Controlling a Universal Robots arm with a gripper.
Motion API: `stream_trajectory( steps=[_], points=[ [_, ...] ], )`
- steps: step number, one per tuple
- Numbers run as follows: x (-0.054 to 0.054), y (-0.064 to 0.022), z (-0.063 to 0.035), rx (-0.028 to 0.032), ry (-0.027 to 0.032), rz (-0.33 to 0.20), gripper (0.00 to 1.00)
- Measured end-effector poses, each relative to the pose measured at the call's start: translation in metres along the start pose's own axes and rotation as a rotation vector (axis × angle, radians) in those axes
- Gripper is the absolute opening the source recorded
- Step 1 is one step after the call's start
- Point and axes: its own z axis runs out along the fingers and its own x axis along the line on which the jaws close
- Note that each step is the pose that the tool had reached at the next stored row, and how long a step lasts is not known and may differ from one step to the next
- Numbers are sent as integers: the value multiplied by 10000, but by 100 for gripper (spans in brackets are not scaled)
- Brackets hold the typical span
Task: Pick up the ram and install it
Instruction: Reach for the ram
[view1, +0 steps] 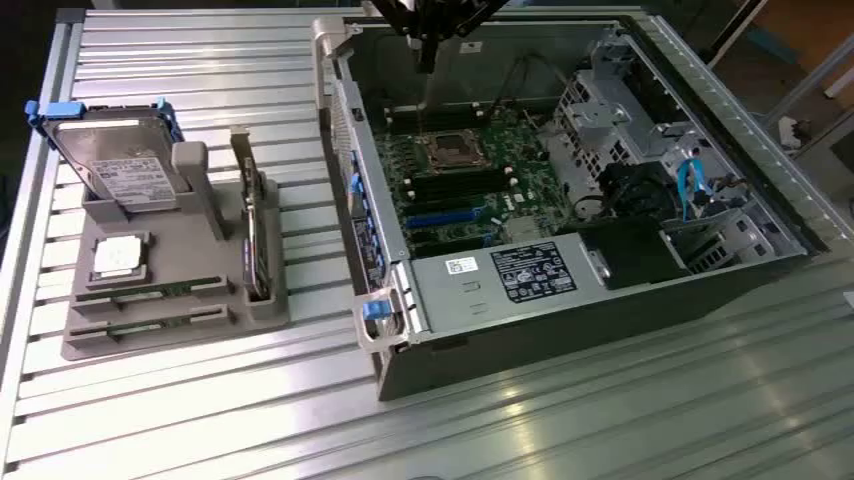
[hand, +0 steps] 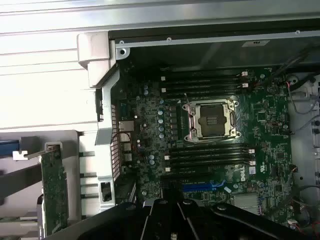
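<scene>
Ram, thin green stick (in gray holder), blk gripper closed

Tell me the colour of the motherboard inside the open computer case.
Green: the motherboard shows clearest in the wrist view.

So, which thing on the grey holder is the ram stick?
Start at the open black computer case; to the exterior view's left of it sits a grey plastic holder. Just below the square silver processor chip in that view, the long thin green ram stick lies edge-up in a slot, narrower than the upright silver hard drive and dark expansion card.
</scene>
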Motion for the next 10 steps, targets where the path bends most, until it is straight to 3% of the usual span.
stream_trajectory(
  steps=[10],
  points=[
    [0, 0, 0, 0, 0, 0, 11]
  ],
)
